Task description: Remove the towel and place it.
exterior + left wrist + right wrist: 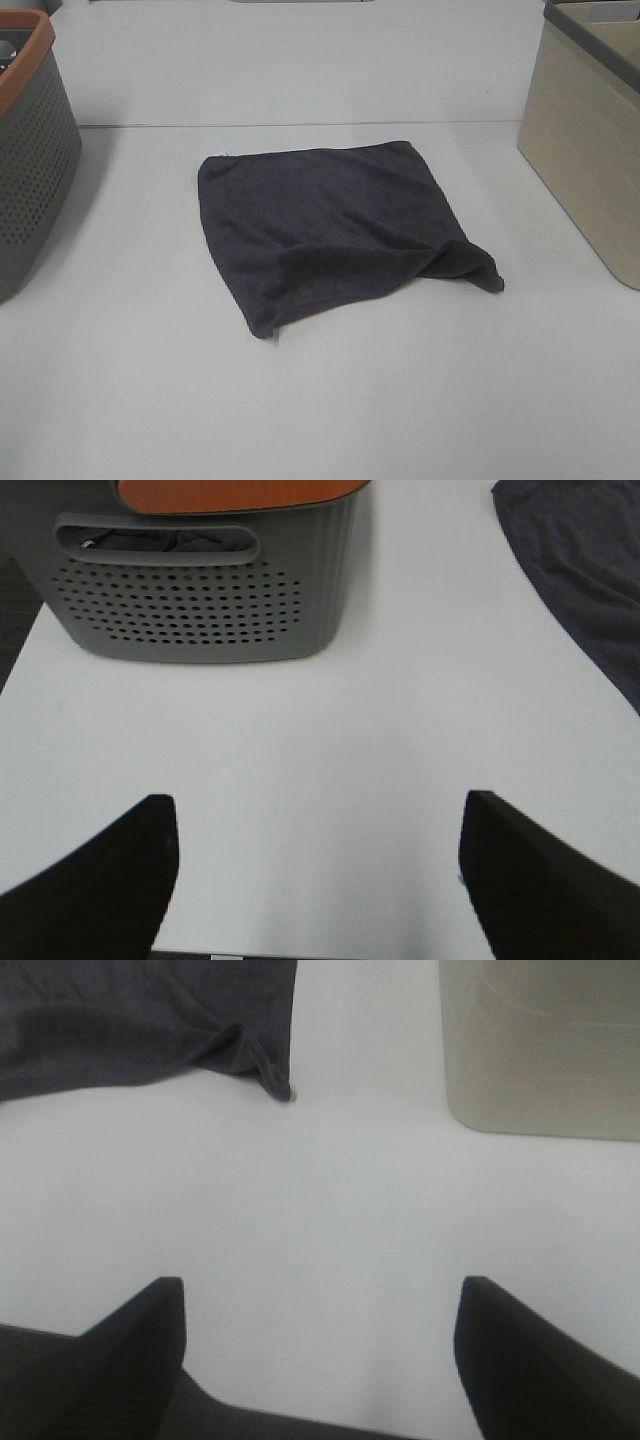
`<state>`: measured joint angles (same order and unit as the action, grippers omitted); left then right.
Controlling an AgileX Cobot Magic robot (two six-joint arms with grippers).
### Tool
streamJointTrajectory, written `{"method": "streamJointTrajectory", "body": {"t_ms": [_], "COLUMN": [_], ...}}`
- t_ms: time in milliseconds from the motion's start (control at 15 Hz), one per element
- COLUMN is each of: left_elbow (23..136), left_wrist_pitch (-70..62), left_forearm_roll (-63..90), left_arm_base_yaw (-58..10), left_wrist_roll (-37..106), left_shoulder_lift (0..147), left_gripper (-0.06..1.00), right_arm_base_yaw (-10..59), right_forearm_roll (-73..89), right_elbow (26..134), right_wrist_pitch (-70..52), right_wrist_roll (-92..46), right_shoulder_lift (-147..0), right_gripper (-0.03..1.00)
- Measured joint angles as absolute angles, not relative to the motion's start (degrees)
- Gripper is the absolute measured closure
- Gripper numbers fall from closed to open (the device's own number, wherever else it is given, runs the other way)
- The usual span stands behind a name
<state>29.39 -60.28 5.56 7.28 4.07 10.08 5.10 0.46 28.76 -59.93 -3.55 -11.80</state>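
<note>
Exterior high view shows the towel (335, 225) lying in the middle of the desk (120, 380), one near corner folded. Left gripper (318, 880) and right gripper (320, 1360) hang wide open, empty. A pinch on that fold may lift only one layer.

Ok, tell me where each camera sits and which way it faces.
Exterior high: mounted high, looking down at the towel on the table; no arm shows.
Left wrist: faces the grey basket; open left pincer below.
Right wrist: faces the beige basket; open right pincer below.
All three share the towel.
</note>
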Motion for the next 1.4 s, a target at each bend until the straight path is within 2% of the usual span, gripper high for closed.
{"method": "streamJointTrajectory", "body": {"t_ms": [333, 533, 800, 1400], "left_elbow": [29.3, 29.3, 29.3, 29.3], "left_wrist_pitch": [-60.3, -60.3, -60.3, -60.3], "left_forearm_roll": [5.7, 6.1, 6.1, 3.6], "left_arm_base_yaw": [5.3, 5.0, -0.3, -0.5], "left_wrist_roll": [4.5, 6.1, 6.2, 0.9], "left_shoulder_lift": [1.3, -0.2, -0.3, -0.3], "left_gripper": [0.22, 0.22, 0.22, 0.22], "right_arm_base_yaw": [5.1, 5.1, 5.1, 5.1], "right_forearm_roll": [0.9, 1.2, 1.7, 1.7], "right_elbow": [28.8, 28.8, 28.8, 28.8], "right_wrist_pitch": [-60.0, -60.1, -60.1, -60.1], "right_wrist_roll": [-3.7, -4.6, -5.2, -5.2], "right_shoulder_lift": [0.0, 0.2, 0.2, 0.2], "right_gripper": [0.23, 0.23, 0.23, 0.23]}}
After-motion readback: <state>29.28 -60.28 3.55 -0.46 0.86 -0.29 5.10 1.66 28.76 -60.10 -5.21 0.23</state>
